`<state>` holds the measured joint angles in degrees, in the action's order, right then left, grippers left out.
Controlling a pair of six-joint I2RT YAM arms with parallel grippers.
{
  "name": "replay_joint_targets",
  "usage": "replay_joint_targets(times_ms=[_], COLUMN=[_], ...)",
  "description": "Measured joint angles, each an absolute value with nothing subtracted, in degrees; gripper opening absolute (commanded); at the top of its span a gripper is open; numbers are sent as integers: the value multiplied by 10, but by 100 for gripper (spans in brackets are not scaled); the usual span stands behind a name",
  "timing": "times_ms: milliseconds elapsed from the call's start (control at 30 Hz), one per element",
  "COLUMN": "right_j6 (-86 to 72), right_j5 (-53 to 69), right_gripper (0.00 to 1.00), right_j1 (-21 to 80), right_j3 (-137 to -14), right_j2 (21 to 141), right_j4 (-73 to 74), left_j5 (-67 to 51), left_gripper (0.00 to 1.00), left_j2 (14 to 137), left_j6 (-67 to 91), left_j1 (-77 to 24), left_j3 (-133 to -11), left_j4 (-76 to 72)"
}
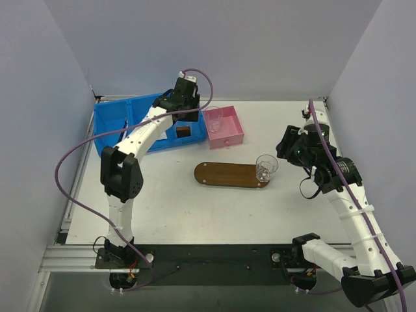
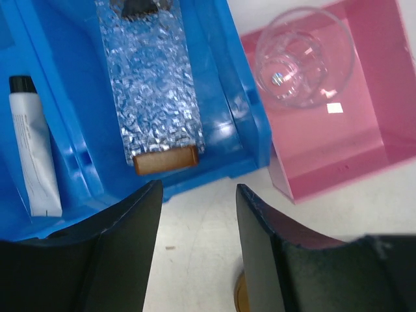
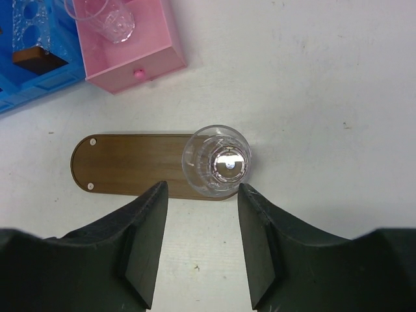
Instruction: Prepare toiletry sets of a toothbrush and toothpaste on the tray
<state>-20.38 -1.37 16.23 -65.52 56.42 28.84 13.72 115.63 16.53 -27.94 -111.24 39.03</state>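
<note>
Evidently the cup stands empty on the right end of the tray, ready for filling. The right gripper hovers beside it, jaws apart, holding nothing. The left gripper, likewise spread and empty, hangs over the near wall of the blue bin, where a toothpaste lies, hemmed in by dividers. A second cup sits in the pink box.

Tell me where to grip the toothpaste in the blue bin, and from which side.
Pinch the toothpaste across its body just below the black cap, coming straight down: it lies flat lengthwise in a narrow blue bin compartment, whose walls likely block sideways approaches.
</note>
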Motion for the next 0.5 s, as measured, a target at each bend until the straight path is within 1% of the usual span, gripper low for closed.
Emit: replay_joint_targets(times_ms=[200,500], right_j6=[-200,-205], right_j5=[-9,-2], right_gripper=[42,42], right_j1=[162,162], right_j3=[-664,-670], right_j2=[577,587], right_j4=[299,303], left_j5=[175,189], left_gripper=[55,54], left_j2=[1270,1316], left_j6=[151,137], left_j1=[-265,-235], left_j3=[-1241,-1258], left_j4=[442,474])
